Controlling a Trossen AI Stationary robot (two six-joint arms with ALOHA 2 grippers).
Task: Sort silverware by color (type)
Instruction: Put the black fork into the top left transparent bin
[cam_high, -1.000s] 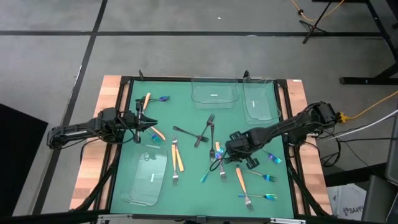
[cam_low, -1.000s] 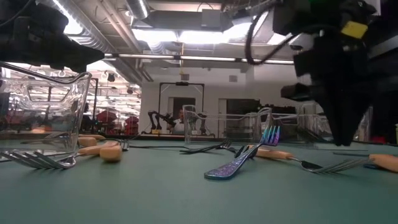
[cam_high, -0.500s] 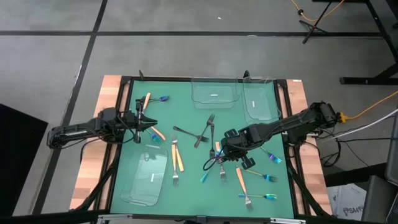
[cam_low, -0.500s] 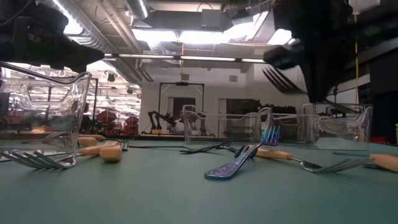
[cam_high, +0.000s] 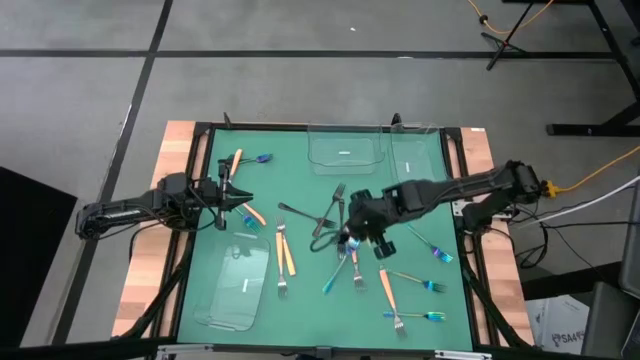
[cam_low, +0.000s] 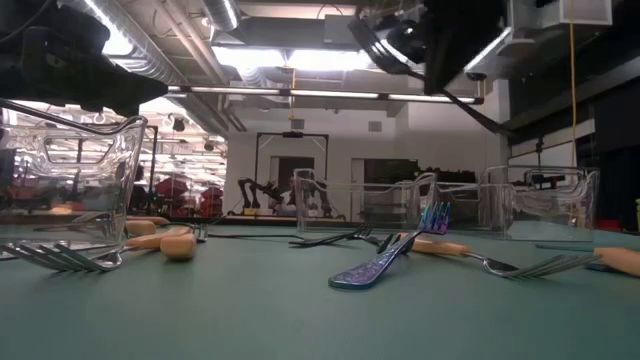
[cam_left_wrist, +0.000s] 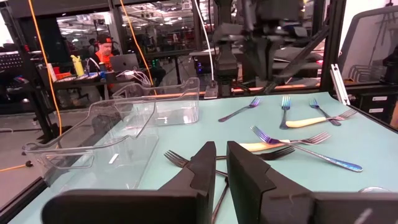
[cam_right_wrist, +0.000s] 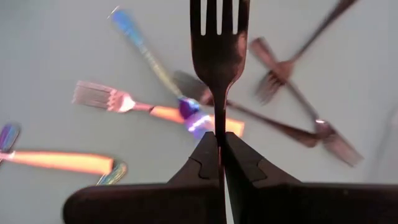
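My right gripper (cam_high: 352, 230) hangs over the middle of the green mat, shut on a black fork (cam_right_wrist: 217, 37) whose tines stick out to one side of the fingertips. Below it lies scattered silverware: black forks (cam_high: 335, 203), orange-handled pieces (cam_high: 286, 250) and iridescent blue ones (cam_high: 430, 317), all flat on the mat. My left gripper (cam_left_wrist: 221, 168) waits level at the table's left edge (cam_high: 245, 197). Its fingers are almost together with nothing between them. My right gripper pinches the black fork's thin neck (cam_right_wrist: 219, 121), just behind the head, between its two fingers. The fingers slant down from above and cross the fork. The fork is lifted clear of the mat, its head pointing away from the fingers.
Two clear plastic trays stand at the far edge (cam_high: 345, 152) (cam_high: 418, 165), and a third lies near left (cam_high: 238, 285). Its wall fills the low view's left (cam_low: 80, 180). An iridescent fork (cam_low: 385, 262) lies close to the low camera. Black rails frame the mat.
My right gripper has risen from the silverware pile and drifted toward the table's left and far side, staying shut. The black fork has come up with it, lifted clear of the mat. The other pieces lie where they were.
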